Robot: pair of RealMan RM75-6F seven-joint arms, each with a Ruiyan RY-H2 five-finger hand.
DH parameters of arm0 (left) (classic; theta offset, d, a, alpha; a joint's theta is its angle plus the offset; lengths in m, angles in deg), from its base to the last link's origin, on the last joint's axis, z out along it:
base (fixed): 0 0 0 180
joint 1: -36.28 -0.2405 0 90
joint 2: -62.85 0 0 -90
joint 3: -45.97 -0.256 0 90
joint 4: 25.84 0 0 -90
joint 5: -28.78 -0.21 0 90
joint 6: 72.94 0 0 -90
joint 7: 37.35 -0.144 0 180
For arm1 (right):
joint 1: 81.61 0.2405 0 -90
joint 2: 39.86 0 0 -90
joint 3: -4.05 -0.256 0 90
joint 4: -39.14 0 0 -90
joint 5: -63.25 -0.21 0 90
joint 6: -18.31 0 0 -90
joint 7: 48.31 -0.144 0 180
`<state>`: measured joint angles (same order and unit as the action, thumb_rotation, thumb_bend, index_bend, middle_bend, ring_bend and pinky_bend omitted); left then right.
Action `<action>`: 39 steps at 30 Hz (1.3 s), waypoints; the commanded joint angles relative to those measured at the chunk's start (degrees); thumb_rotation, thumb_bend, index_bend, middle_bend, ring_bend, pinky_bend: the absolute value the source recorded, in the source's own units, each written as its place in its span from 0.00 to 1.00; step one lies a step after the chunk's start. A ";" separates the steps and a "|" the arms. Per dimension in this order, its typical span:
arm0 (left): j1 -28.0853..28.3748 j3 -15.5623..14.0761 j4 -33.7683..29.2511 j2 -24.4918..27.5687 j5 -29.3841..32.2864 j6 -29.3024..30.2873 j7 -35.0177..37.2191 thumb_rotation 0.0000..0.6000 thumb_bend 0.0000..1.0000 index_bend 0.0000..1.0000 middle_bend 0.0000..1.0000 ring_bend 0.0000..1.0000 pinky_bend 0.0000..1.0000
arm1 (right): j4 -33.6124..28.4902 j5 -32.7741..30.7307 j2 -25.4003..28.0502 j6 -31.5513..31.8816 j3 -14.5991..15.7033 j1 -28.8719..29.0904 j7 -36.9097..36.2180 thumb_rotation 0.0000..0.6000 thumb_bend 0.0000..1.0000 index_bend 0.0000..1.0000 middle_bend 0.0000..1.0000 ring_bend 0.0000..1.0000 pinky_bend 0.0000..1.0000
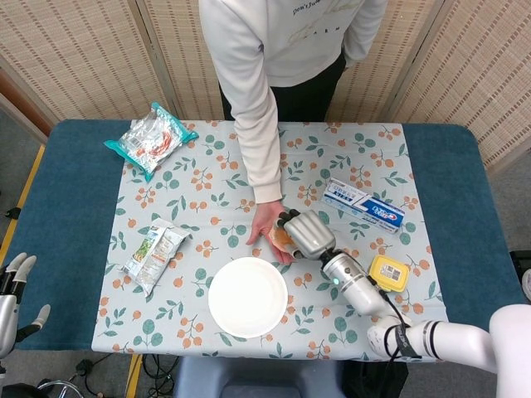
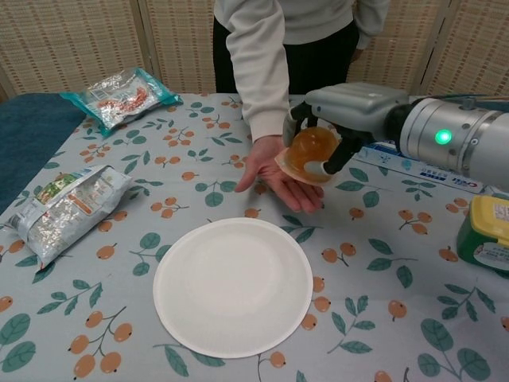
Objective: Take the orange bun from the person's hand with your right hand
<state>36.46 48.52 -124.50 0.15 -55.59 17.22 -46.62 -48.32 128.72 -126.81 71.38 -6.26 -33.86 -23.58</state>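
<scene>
The orange bun (image 2: 310, 150) was wrapped up in the right hand (image 2: 334, 127), fingers curled around it, just above the person's hand (image 2: 280, 177), which lay open palm-up. White plate (image 2: 232, 285) sat nearby. The left hand (image 1: 15, 286) hung off the table edge, fingers apart, holding nothing.

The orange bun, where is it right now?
In the chest view the orange bun sits in the right robot hand, lifted just above the person's open palm, behind the white plate.

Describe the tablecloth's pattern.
Pale tablecloth printed with orange berries and dark green leaves, clearest in the chest view.
</scene>
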 commanded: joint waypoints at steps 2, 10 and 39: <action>0.08 -0.08 0.11 -0.15 -0.16 -0.17 -0.01 1.00 0.28 0.08 0.04 0.11 0.06 | -0.96 -0.78 3.67 0.96 -0.34 -1.59 -1.39 1.00 0.41 0.54 0.41 0.34 0.69; 0.16 -0.08 0.30 -0.39 -0.24 -0.32 -0.01 1.00 0.28 0.08 0.04 0.11 0.06 | 5.10 -4.03 5.16 -2.17 1.16 -2.68 -3.19 1.00 0.41 0.54 0.41 0.34 0.69; 0.37 0.25 -0.02 -0.11 -0.21 -0.47 -0.16 1.00 0.28 0.07 0.04 0.11 0.06 | -0.29 -0.46 12.95 2.44 3.63 -8.14 -7.62 1.00 0.41 0.00 0.12 0.04 0.26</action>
<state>36.83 48.77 -124.52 0.04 -55.81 16.74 -46.78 -45.87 126.69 -116.60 70.95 -3.14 -39.67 -30.35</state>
